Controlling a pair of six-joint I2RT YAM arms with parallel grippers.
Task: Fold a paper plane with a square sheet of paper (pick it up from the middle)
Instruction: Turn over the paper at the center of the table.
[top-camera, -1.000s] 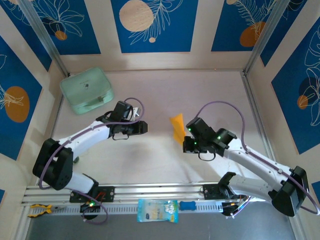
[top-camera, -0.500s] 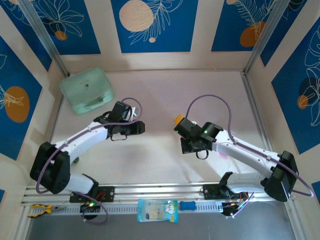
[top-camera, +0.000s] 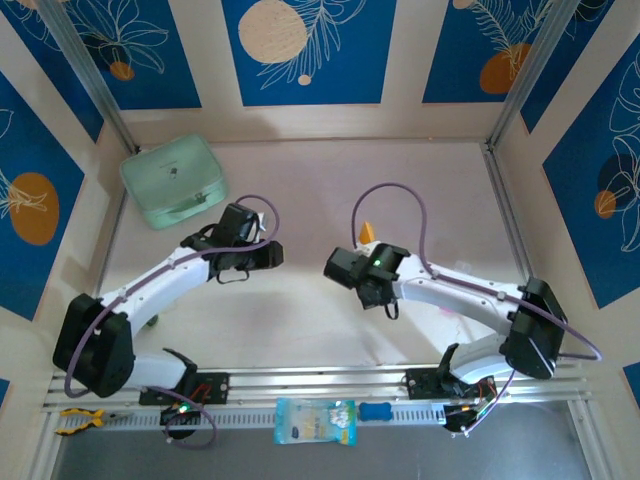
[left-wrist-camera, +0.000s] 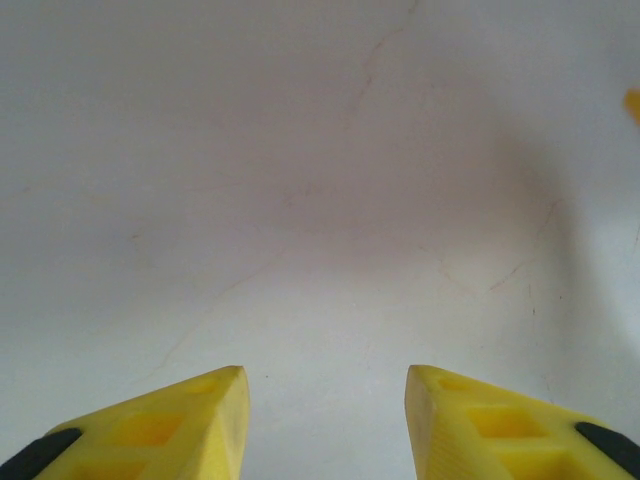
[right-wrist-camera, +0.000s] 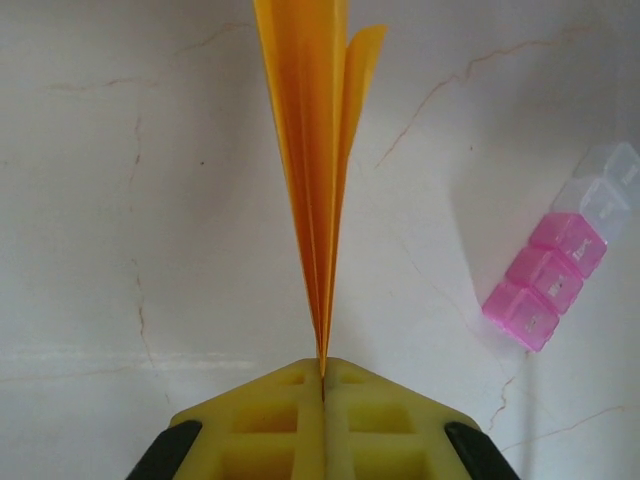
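Observation:
The square sheet of paper (right-wrist-camera: 318, 160) is orange-yellow and folded into narrow pointed layers, seen edge-on. It runs straight out from my right gripper (right-wrist-camera: 322, 365), whose yellow fingers are shut on its near end. From above, a small orange tip of the paper (top-camera: 368, 232) pokes out beyond the right gripper (top-camera: 365, 250) near the table's middle. My left gripper (top-camera: 278, 255) hovers a little to the left, pointing toward it. Its fingers (left-wrist-camera: 205, 420) stand open over bare table with nothing between them (left-wrist-camera: 325, 375). A sliver of the paper (left-wrist-camera: 633, 105) shows at that view's right edge.
A mint-green case (top-camera: 172, 180) sits at the back left. A pink and clear pill box (right-wrist-camera: 555, 275) lies on the table right of the paper. A pale blue packet (top-camera: 315, 420) and small tools rest on the front rail. Patterned walls enclose the table.
My right arm has swung left toward the table's middle with the paper, which now shows from above only as a small tip. The left gripper has drifted slightly left and stays open.

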